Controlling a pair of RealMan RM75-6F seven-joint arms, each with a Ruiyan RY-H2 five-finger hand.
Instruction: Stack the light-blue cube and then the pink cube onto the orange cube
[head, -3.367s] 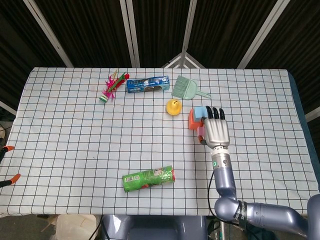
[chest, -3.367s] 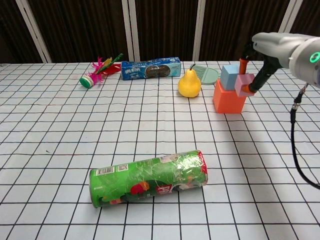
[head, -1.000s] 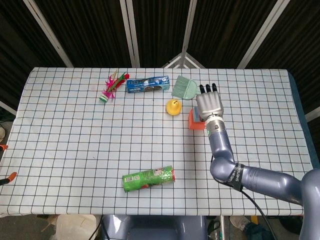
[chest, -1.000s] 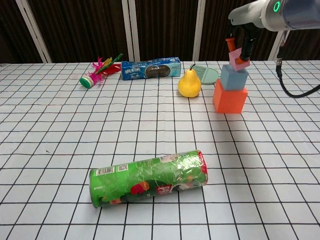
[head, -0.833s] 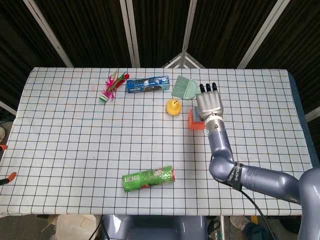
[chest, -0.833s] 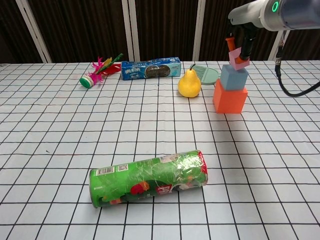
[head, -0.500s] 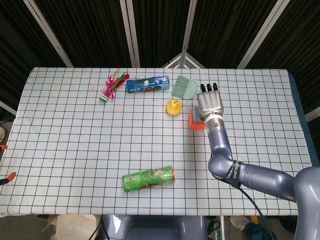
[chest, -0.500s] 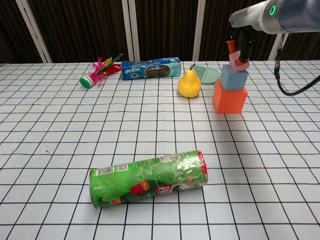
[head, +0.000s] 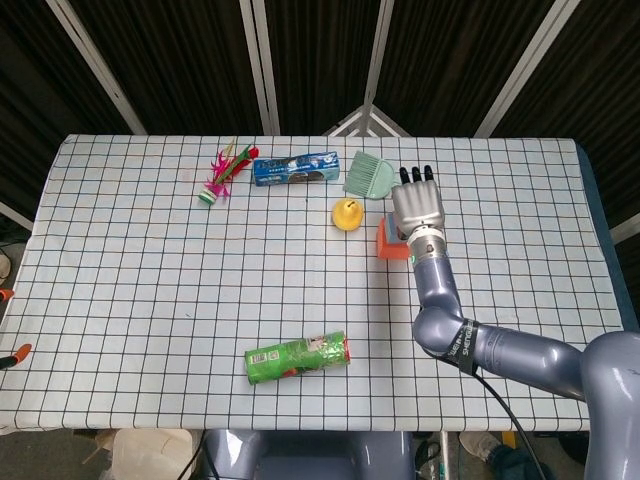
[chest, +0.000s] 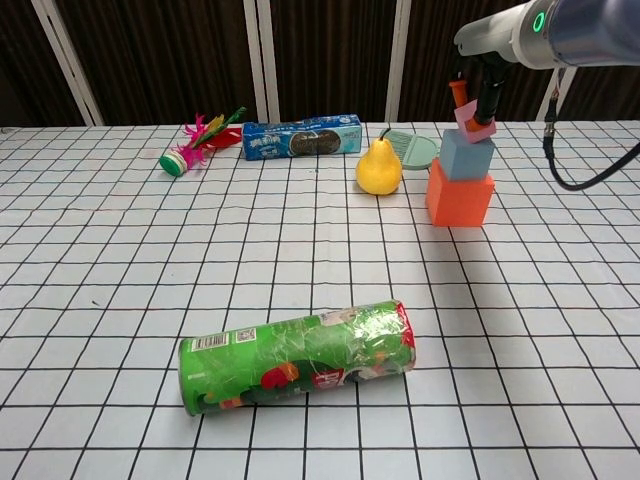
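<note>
The orange cube (chest: 460, 199) stands on the checked cloth at the right, and the light-blue cube (chest: 467, 154) sits on top of it. My right hand (chest: 480, 82) comes down from above and pinches the pink cube (chest: 471, 122), slightly tilted, at the light-blue cube's top face; I cannot tell whether it rests there. In the head view my right hand (head: 418, 206) covers the stack, and only parts of the orange and light-blue cubes show. My left hand's fingertips show at the left edge of the head view.
A yellow pear (chest: 379, 167) stands just left of the stack, with a green brush (chest: 415, 147) behind it. A blue cookie pack (head: 295, 169) and a shuttlecock (head: 220, 177) lie at the back. A green can (chest: 298, 356) lies near the front.
My right hand has lifted the pink cube from beside the light-blue cube to over it. In the last second it sank slightly and shifted a little left.
</note>
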